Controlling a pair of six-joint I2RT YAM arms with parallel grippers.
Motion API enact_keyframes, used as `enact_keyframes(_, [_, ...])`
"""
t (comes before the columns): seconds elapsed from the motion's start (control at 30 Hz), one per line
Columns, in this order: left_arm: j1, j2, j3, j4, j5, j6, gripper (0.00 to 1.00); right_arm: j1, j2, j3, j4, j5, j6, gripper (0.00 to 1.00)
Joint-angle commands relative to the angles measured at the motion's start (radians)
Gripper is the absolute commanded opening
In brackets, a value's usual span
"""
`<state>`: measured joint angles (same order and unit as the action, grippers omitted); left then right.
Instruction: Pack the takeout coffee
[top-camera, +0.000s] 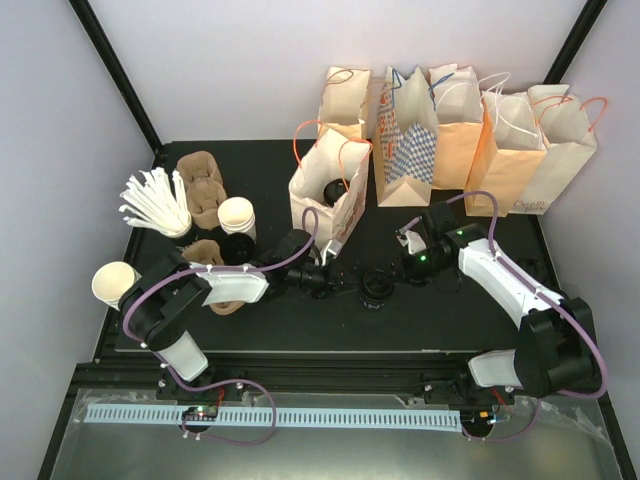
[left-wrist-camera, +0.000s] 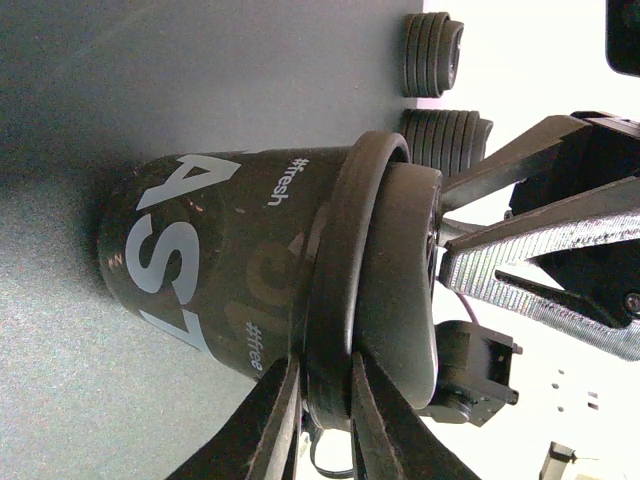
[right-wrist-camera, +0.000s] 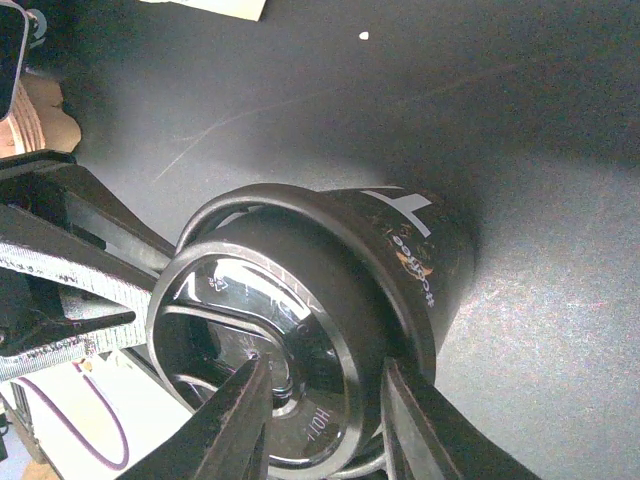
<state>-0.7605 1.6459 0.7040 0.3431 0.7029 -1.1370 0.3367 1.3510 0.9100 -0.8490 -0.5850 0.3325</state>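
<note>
Grasping seems the step in hand: the dark, white-lettered paper takeout coffee cup (top-camera: 375, 288) with its round black plastic lid stands on the black bench (top-camera: 260, 322) between both arms. The left gripper (left-wrist-camera: 325, 368) has its jaws pinched on the lid's rim, and the right gripper (right-wrist-camera: 325, 372) has its jaws astride the lid's rim. Next, one gripper should probably release so the other can lift the cup into the open cream paper bag (top-camera: 305, 195).
</note>
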Motion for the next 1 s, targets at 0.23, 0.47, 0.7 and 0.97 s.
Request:
enact_keyframes(0.23, [-0.029,0.106,-0.130,0.112,-0.051,-0.088,0.11,0.013,0.014,-0.072,-0.021,0.006,-0.004,0.34])
enact_keyframes(0.47, [-0.036,0.091,-0.126,0.139,-0.056,-0.098,0.13,0.013,0.018,-0.077,-0.021,-0.004,-0.005,0.34])
enact_keyframes(0.7, [-0.043,0.038,-0.085,-0.004,-0.098,-0.024,0.21,0.013,-0.043,-0.139,0.027,-0.007,0.032,0.34])
enact_keyframes(0.97, [-0.054,0.057,-0.073,0.010,-0.090,-0.026,0.19,0.044,-0.131,-0.234,0.082,0.060,0.109,0.36])
